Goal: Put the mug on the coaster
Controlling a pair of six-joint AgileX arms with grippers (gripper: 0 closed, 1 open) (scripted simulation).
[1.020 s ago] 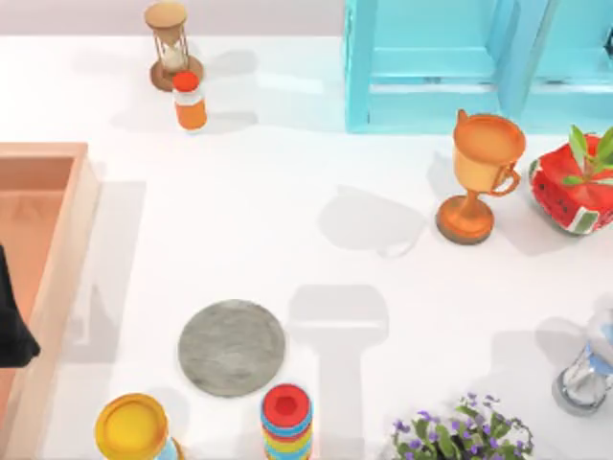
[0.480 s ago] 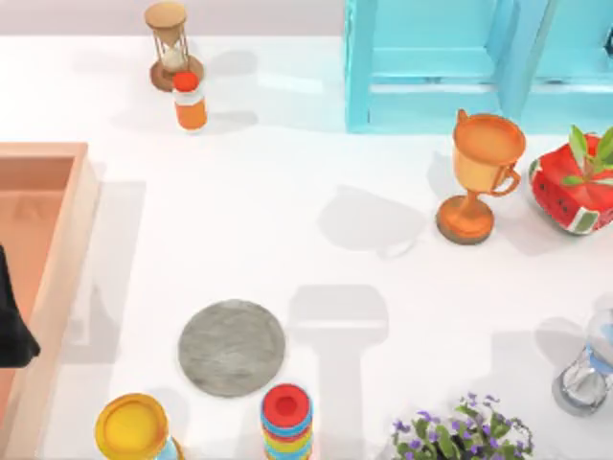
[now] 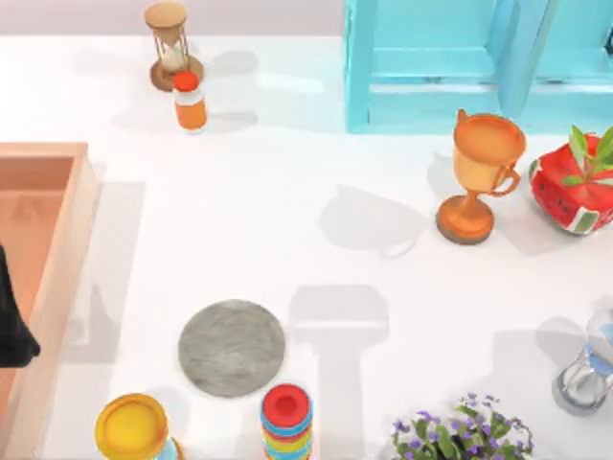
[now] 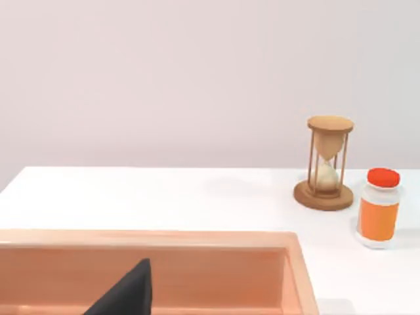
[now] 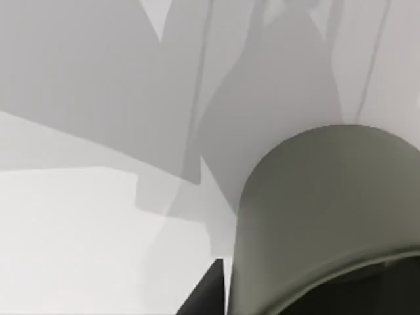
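Nothing shifted; mug [image 5: 328, 216] against right claw.

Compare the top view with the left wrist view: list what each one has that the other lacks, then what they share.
Top view alone: the coaster, orange trophy cup, yellow-topped cup, stack of coloured rings, blue crate, watermelon planter, purple flowers and a glass object at the right edge.

Left wrist view alone: the plain wall behind the table.

Both: the hourglass, the orange bottle, the wooden tray, the white table and a dark part of the left arm.
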